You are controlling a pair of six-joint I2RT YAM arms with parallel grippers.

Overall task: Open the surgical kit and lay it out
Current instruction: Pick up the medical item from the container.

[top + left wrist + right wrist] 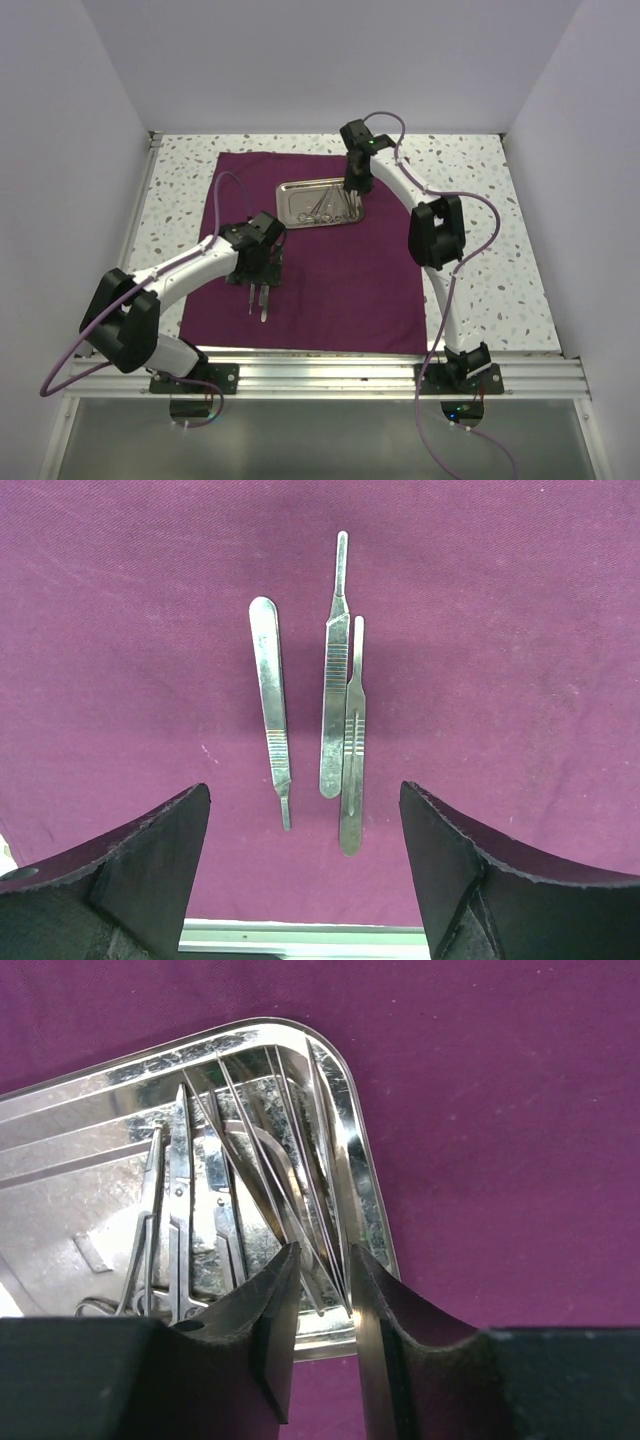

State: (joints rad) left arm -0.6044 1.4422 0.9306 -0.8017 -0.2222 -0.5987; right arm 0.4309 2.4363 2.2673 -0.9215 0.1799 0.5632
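The maroon cloth (pixel 340 280) lies spread flat on the table. The steel tray (pixel 290 190) sits on its far middle and holds scissors (pixel 178 1210) and thin tweezers (pixel 300 1160). My right gripper (pixel 357 190) reaches into the tray's right end. In the right wrist view its jaws (pixel 322 1252) stand narrowly apart, on either side of the near ends of the tweezers. My left gripper (pixel 262 288) hovers open over three scalpel handles (pixel 335 680) lying side by side on the cloth (pixel 500 630). In the left wrist view the gripper (pixel 305 790) holds nothing.
The speckled tabletop (pixel 480 200) shows around the cloth. White walls close in the left, right and back. A metal rail (pixel 330 375) runs along the near edge, just past the cloth's front hem (pixel 300 925).
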